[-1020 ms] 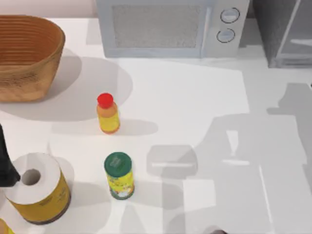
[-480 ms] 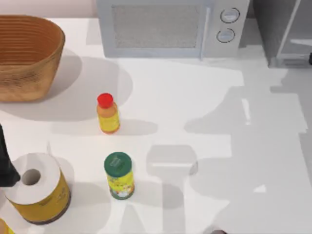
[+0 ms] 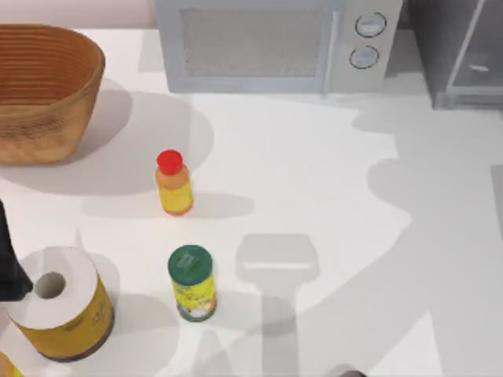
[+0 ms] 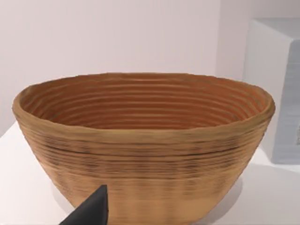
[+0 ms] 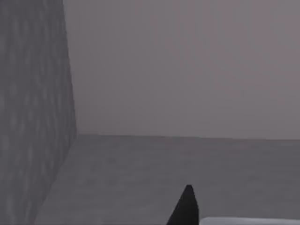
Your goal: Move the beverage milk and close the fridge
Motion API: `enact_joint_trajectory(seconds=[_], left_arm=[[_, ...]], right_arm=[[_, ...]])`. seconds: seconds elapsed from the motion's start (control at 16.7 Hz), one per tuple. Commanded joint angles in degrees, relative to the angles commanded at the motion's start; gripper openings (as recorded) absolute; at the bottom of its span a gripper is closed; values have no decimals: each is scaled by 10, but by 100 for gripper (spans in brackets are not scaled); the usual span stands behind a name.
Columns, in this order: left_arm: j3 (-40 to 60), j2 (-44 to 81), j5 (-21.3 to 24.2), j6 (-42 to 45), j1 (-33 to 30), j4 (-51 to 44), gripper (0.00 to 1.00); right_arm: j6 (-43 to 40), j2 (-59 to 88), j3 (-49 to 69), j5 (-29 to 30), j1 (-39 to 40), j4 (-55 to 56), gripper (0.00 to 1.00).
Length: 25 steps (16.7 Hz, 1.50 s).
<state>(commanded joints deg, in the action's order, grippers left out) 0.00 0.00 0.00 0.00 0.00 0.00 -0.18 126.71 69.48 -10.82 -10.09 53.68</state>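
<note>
the fridge (image 3: 460, 51) stands at the desk's (image 3: 330, 181) far right corner, beside the microwave (image 3: 275, 43). the green-lidded jar's (image 3: 192, 283) label writing is unreadable. i cannot tell either end effector's state.

A matte black, tapering left arm (image 3: 9, 259) edges the top view's left; each wrist view shows one pointed black fingertip (image 4: 91, 210).

Grey metallic fridge (image 3: 460, 51) at the table's far right corner, pale door panel angled outward.
</note>
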Motion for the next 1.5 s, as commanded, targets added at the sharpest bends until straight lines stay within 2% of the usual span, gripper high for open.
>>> enact_joint_trajectory(seconds=[0.18,0.84,1.5], left_arm=[[0,0,0,0,0,0,100],[0,0,0,0,0,0,100],[0,0,0,0,0,0,100]], right_arm=[[-2,31,32,-17,-19,-20,0],[-2,31,32,-17,-19,-20,0],[-2,31,32,-17,-19,-20,83]])
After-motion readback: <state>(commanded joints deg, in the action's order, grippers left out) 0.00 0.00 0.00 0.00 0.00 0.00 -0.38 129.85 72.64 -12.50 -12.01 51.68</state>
